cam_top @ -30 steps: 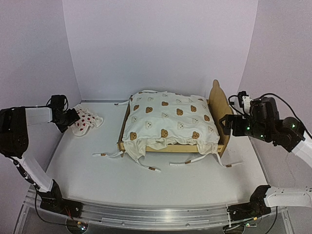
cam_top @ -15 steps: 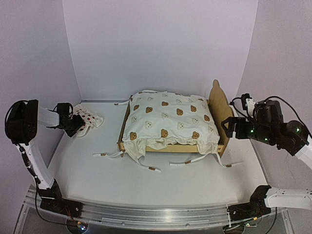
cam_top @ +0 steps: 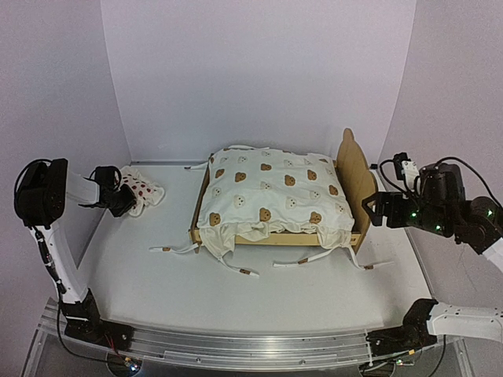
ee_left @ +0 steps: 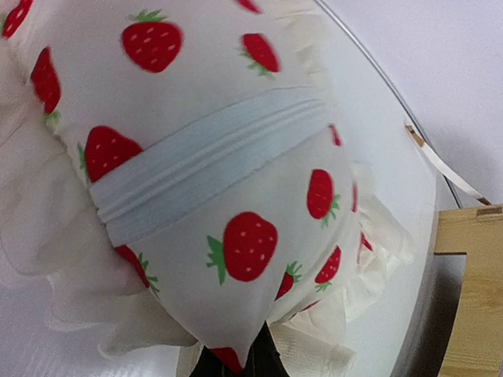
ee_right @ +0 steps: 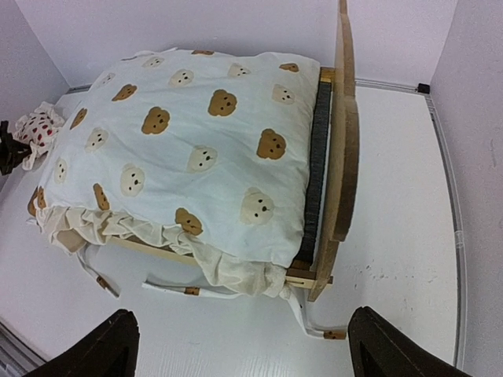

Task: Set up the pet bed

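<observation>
**While the left hand nips the pillow, the bed sits mid-table**

Toward the back of the table, the bed stands with its long side facing the arms. Its ear-shaped headboard is upright at the right end. A cushion printed with bears lies over the frame. It hides nearly all of the frame from above and sags over the near rail and the left end. From the right wrist view a dark strip of felt base shows between cushion and headboard. Several ties from the cushion trail loose on the table in front of the bed.

Far to the left, near the side wall and well apart from the bed, lies the strawberry pillow. The left hand is at its outer edge with its jaws closed tight. In the left wrist view the pillow's strawberry-printed cloth gathers to a point right at the dark fingertips, so the hand appears to grip that cloth. A corner of the bed's wood shows at the right of that view.

On the other side, the right hand hangs just beside the headboard without touching it. Its jaws are spread wide and hold nothing. Its two fingertips sit in the bottom corners of its own view, with bare table between them.
</observation>
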